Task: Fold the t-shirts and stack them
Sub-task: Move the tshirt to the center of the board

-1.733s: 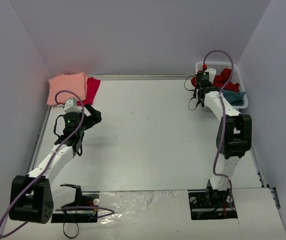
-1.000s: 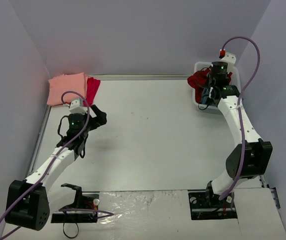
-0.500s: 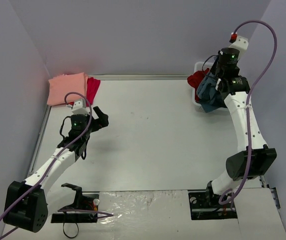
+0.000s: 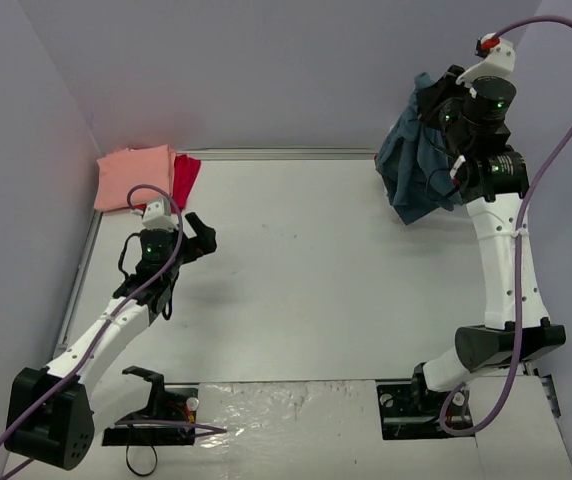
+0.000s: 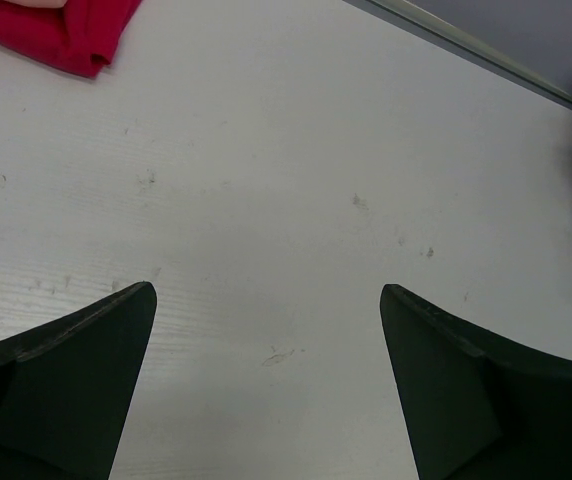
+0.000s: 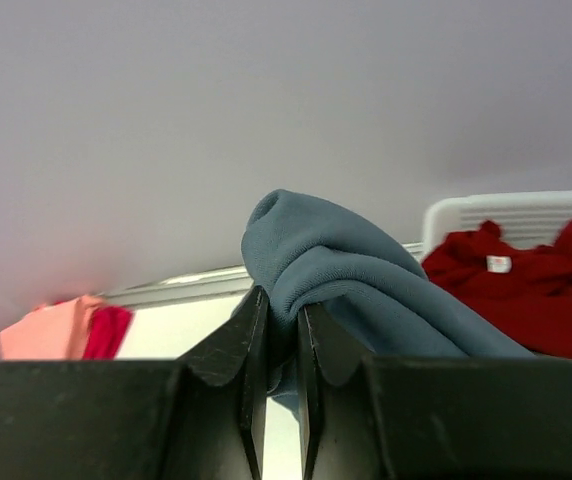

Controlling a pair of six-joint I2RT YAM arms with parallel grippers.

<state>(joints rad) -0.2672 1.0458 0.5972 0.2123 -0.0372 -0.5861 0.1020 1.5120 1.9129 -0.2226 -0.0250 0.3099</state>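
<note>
In the right wrist view the basket [image 6: 511, 210] and the dark red shirt [image 6: 526, 290] inside it both run off the right edge. The lower part of the blue shirt [image 6: 366, 285] drops out of sight behind the right gripper [image 6: 278, 318]. Seen from above, that hanging shirt blocks the basket in the far right corner entirely, and the gripper itself shows black at the top of the cloth. At upper left, the crimson shirt [image 5: 61, 35] is partly tucked under the pink shirt [image 4: 134, 177]. The left wrist view clips the crimson one at its top left corner and shows only a sliver of basket at the right edge.
</note>
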